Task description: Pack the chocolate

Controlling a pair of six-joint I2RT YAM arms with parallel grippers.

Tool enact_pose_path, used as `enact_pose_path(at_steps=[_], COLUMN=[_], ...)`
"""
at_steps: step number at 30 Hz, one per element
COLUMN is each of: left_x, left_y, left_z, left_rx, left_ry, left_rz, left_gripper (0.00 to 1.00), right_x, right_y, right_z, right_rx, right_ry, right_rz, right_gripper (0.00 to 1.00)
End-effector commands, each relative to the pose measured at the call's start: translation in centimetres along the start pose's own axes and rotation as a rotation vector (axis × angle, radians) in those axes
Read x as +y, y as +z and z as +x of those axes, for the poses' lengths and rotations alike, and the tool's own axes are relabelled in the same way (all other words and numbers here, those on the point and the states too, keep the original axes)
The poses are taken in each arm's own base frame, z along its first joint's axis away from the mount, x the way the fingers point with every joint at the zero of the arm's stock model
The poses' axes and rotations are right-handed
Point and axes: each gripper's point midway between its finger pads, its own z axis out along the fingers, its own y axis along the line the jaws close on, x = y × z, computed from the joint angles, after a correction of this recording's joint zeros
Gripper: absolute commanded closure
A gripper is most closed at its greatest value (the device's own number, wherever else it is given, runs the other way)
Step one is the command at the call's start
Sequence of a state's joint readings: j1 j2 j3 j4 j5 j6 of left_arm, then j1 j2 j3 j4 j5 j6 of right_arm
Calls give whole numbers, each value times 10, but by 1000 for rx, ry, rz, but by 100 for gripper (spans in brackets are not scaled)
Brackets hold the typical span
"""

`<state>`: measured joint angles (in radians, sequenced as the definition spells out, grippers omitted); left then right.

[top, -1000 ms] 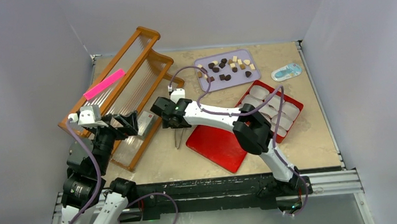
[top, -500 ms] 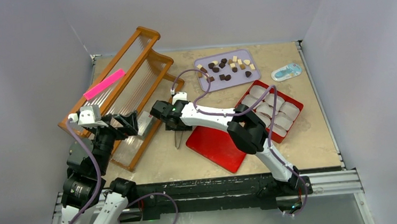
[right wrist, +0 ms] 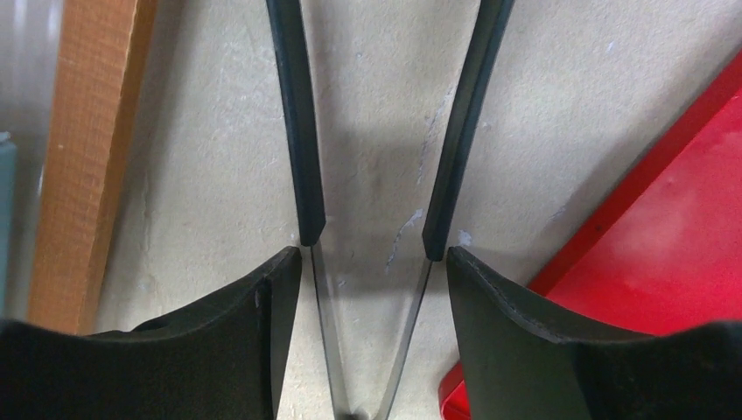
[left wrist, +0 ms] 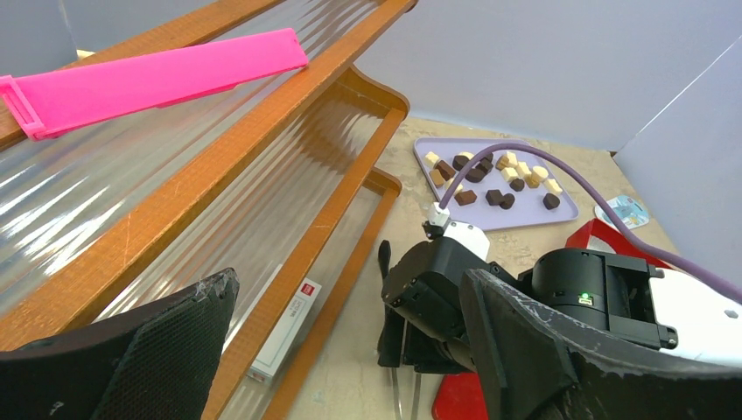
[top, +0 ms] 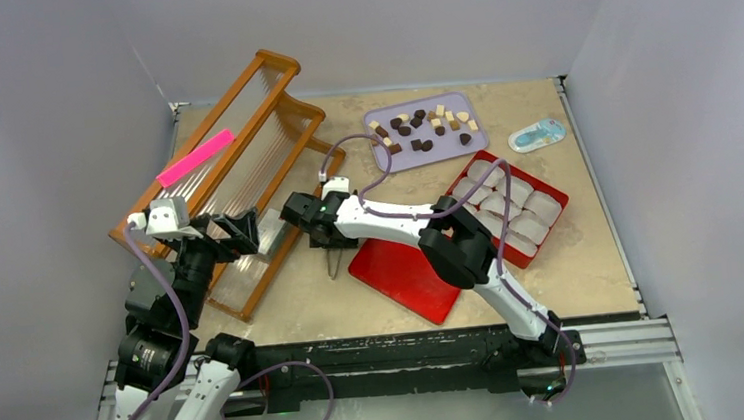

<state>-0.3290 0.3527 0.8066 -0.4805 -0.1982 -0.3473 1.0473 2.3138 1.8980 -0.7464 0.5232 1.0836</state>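
Observation:
The chocolate [top: 422, 128] [left wrist: 494, 179] lies as several dark, brown and cream pieces on a lilac tray [top: 444, 151] at the back. A red box [top: 556, 199] of white cups stands to its right. My right gripper [top: 328, 241] [right wrist: 374, 254] points down at metal tongs [top: 333, 265] [right wrist: 297, 131] that lie on the table. One finger rests against each black-sleeved arm, and the arms are still spread in a V. My left gripper [top: 249, 230] [left wrist: 350, 276] hangs wide open over the wooden rack [top: 243, 150], holding nothing.
A flat red lid [top: 403, 273] lies just right of the tongs. A pink strip [top: 195, 157] rests on the rack, and a small white box [top: 271, 230] lies on its lower shelf. A blue-and-white packet [top: 537, 135] sits at the back right.
The right arm has moved slightly down and its fingers have drawn in onto the tongs. The left arm and the tongs have not moved.

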Motion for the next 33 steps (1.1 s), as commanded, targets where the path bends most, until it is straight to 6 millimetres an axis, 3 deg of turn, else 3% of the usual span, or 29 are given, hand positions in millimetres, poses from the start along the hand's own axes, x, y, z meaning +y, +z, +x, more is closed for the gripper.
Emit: enact_pose_path(at_steps=[1,17,22,28,33], left_x=[-1,0,1,1,-2], left_y=[-2,-2,0,4,5], left_z=[-9,-9,-7,-4,-1], left_rx=[-32,-33,-27,-11,4], left_ry=[0,0,2,5,-8], left_rz=[1,-3,-8,-13,1], left_gripper=[4,5,5,5,5], right_x=[3,-3,-7,-12,-23], right_y=[-2,1,-18,-58,-85], right_z=[3,1,-16,-44,-53], right_rx=[10,-6,-57,-158,-207], right_ry=[18,-16,-58,-156,-291], right_rz=[10,26,-23,-152,-233], right_gripper=[36,56,59,64,64])
